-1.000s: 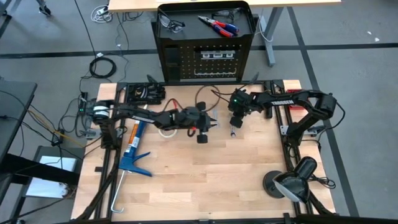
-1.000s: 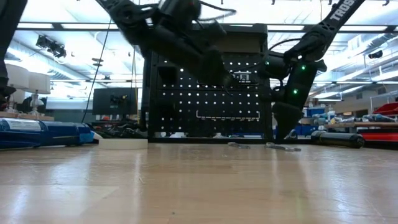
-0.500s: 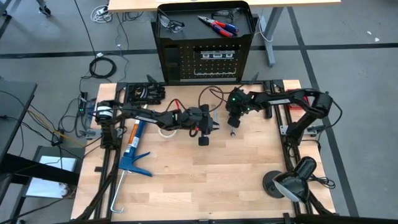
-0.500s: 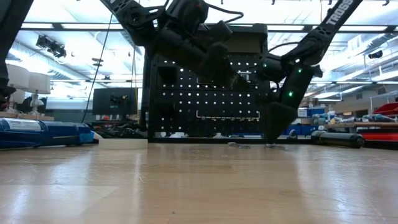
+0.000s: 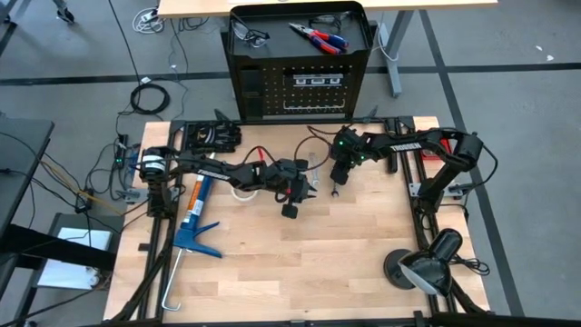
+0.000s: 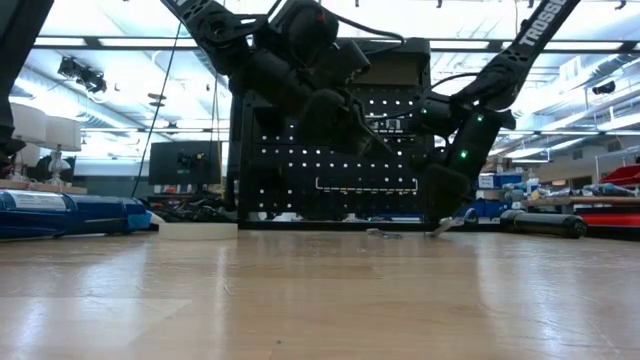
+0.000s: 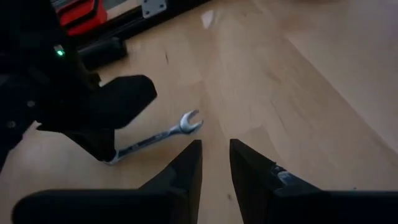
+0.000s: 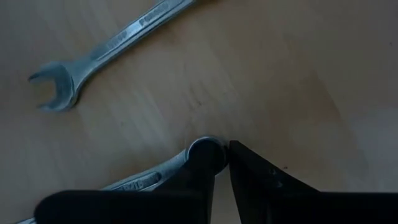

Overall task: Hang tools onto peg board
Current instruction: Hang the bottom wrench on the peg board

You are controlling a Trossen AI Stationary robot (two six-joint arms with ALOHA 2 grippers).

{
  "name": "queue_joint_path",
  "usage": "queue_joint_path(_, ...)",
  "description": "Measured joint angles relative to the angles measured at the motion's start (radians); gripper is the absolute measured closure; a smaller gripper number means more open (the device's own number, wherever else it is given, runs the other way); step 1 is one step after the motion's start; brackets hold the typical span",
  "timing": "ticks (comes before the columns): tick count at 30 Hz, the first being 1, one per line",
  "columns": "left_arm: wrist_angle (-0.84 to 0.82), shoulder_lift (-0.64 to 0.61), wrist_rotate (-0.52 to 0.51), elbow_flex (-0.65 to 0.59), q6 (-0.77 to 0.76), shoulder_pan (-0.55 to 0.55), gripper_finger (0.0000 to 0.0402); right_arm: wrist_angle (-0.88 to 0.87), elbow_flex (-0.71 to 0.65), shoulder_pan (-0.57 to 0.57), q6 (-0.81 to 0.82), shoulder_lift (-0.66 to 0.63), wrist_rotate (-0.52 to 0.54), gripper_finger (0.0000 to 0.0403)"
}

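Note:
Two silver wrenches lie on the wooden table in front of the peg board (image 5: 300,91). My right gripper (image 5: 335,186) points steeply down, shut on one wrench (image 7: 158,134). The other wrench (image 8: 106,43) lies flat just beyond it. My left gripper (image 7: 216,155) hovers slightly open and empty to the left of the held wrench, pointing toward it. Red-and-blue pliers (image 5: 318,36) and safety glasses (image 5: 250,34) rest on the board's top tray. My right gripper pinches the wrench's ring end (image 8: 205,152) between its two fingertips. The fingers come from above, slanting down. The shaft runs off under one finger, and the open-jaw end (image 7: 189,121) lies out toward my left gripper. In the low view the wrench (image 6: 447,224) sits tilted.
A blue caulking gun (image 5: 192,218) lies along the table's left side. A black desk lamp (image 5: 427,263) stands at the near right corner. Cables and a black unit (image 5: 213,134) sit at the far left. The near half of the table is bare wood.
My right gripper has sunk to the table and come down over the wrench's ring end. In the low view that wrench lay flat before and now sits tilted. My left gripper has rolled and tipped a little while staying nearly in place.

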Motion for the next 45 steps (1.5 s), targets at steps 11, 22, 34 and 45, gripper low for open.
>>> queue_joint_path(11, -0.219, 0.006, -0.178, 0.0, -0.002, -0.068, 0.0313, 0.105, -0.004, 0.095, 0.335, 0.006, 0.05, 0.035)
queue_joint_path(22, -0.261, 0.05, -0.391, -0.001, -0.003, -0.177, 0.0298, 0.163, -0.005, 0.225, 0.433, 0.008, 0.088, 0.0353)
queue_joint_path(34, -0.227, 0.05, -0.368, -0.001, 0.106, -0.228, 0.0298, 0.207, 0.005, 0.238, 0.465, 0.095, 0.04, 0.0367)
queue_joint_path(45, -0.067, 0.112, -0.387, 0.0, 0.108, -0.229, 0.0296, 0.238, 0.0, 0.239, 0.472, 0.094, 0.031, 0.037)
